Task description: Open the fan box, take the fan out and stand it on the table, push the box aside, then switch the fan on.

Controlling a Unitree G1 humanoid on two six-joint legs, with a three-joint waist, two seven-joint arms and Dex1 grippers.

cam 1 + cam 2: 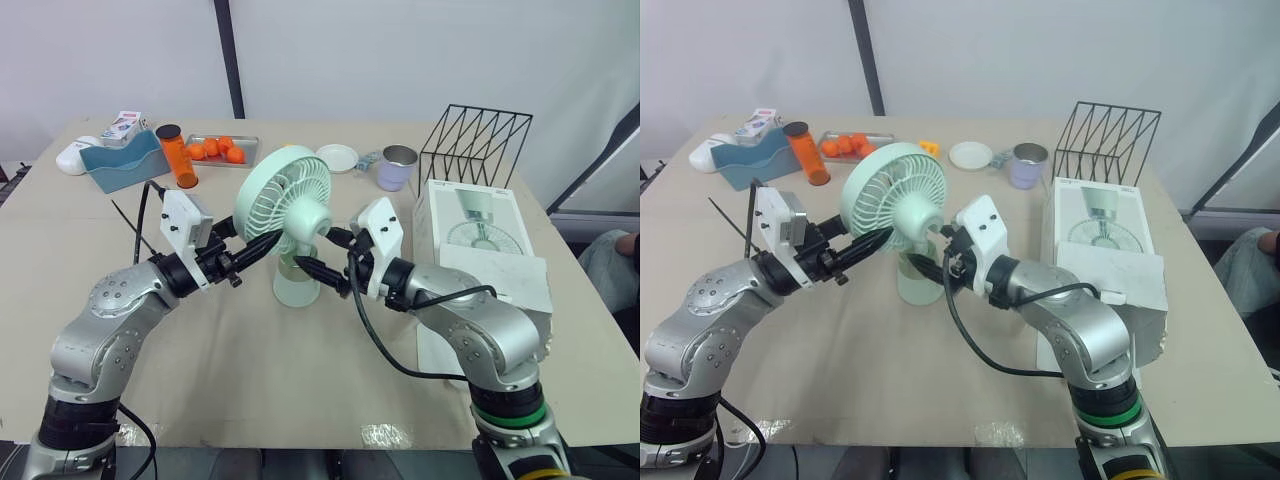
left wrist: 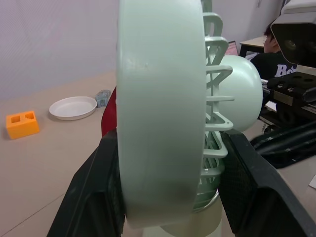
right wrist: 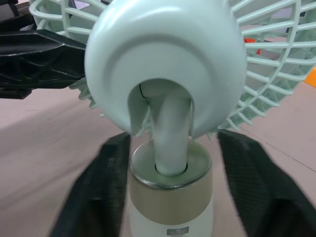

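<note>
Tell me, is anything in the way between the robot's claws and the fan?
No, nothing visible is in the way. The left gripper is closed on the fan at its round head, and the right gripper sits open around its stand. The box lies off to the robot's right, away from both.
</note>
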